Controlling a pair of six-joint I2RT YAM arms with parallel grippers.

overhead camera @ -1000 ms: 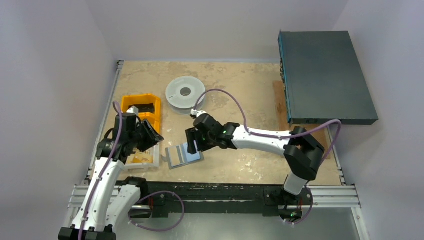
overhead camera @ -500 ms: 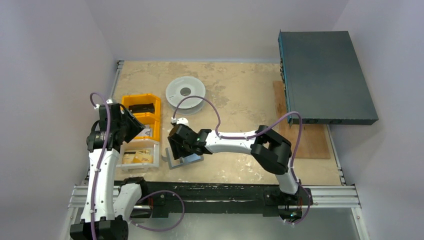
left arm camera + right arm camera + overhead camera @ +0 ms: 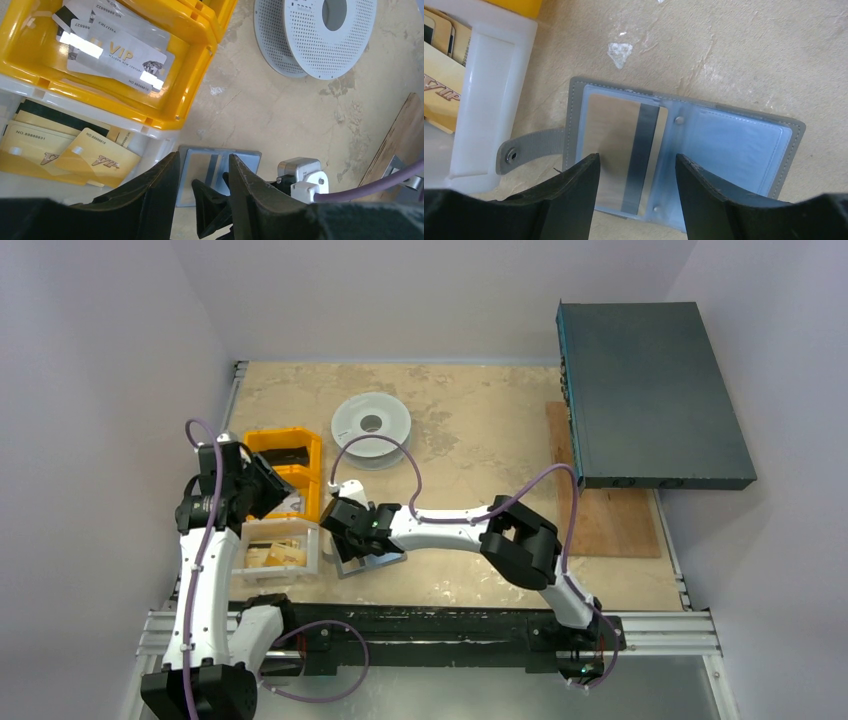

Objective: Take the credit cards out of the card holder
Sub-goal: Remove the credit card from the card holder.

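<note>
The card holder (image 3: pixel 719 150) lies open on the worktop (image 3: pixel 749 50) — probably light, soft, with slippery sleeves. Above it the right end effector (image 3: pixel 636 160) hovers released; better to pinch the stiff card (image 3: pixel 616 135) by its edge.

A fixed camera high over the near edge looks steeply down on the whole table (image 3: pixel 480 440). The left wrist camera looks on from farther back, the right wrist camera from close above; both frame the open card holder (image 3: pixel 684 150).
</note>
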